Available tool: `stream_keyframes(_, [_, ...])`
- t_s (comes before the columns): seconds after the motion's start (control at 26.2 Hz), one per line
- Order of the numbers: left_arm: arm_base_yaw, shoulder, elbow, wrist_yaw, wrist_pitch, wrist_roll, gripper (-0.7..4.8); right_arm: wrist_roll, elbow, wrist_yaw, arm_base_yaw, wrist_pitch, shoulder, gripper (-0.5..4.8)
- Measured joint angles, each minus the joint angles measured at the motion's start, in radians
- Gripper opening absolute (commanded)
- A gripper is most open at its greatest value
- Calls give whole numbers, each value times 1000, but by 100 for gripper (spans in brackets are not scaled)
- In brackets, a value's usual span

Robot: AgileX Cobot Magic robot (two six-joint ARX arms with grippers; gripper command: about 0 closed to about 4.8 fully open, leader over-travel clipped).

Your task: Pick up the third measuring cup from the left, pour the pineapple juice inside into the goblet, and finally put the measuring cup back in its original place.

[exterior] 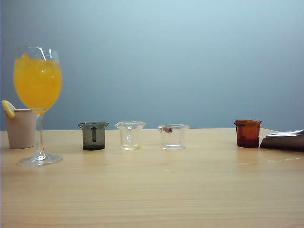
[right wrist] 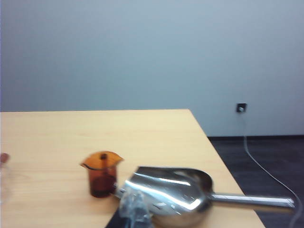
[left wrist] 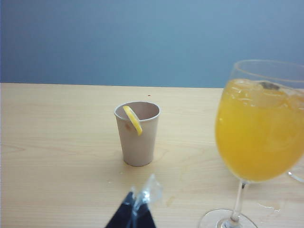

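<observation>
Four small measuring cups stand in a row on the pale wooden surface (exterior: 152,190): a smoky grey one (exterior: 93,136), a plain clear one (exterior: 129,135), the third clear plastic cup with a reddish-brown mark near its rim (exterior: 173,137), and an amber one (exterior: 247,133) beside a shiny metal scoop (right wrist: 171,194). The third cup looks empty and upright in its place, while the tall clear stemmed goblet (exterior: 38,102) at the far left holds the yellow juice (exterior: 37,83), so I judge the task is nearly finished. The left claw (left wrist: 137,209) hangs well above the table, back from a beige cup with a lemon slice (left wrist: 137,133), its tips pressed together on nothing. The right claw (right wrist: 135,211), also closed and empty, is held well above the table, back from the scoop; a careless move could push the scoop into the amber cup. A plain blue-grey wall is behind, with a socket (right wrist: 242,108) and cable (right wrist: 266,166) at the right.
</observation>
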Motion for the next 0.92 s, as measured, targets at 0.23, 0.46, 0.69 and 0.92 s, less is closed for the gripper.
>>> stream_keyframes(0.23, [0, 0, 0, 0, 0, 0, -2, 0, -70, 0, -16, 16, -17, -5])
stream_keyframes(0.46, [0, 0, 0, 0, 0, 0, -2, 1, -75, 0, -16, 22, -17, -5])
stream_keyframes(0.69, [0, 0, 0, 0, 0, 0, -2, 39, -75, 0, -15, 27, -17, -5])
stream_keyframes(0.92, [0, 0, 0, 0, 0, 0, -2, 39, -75, -67, -11, 27, -17, -5])
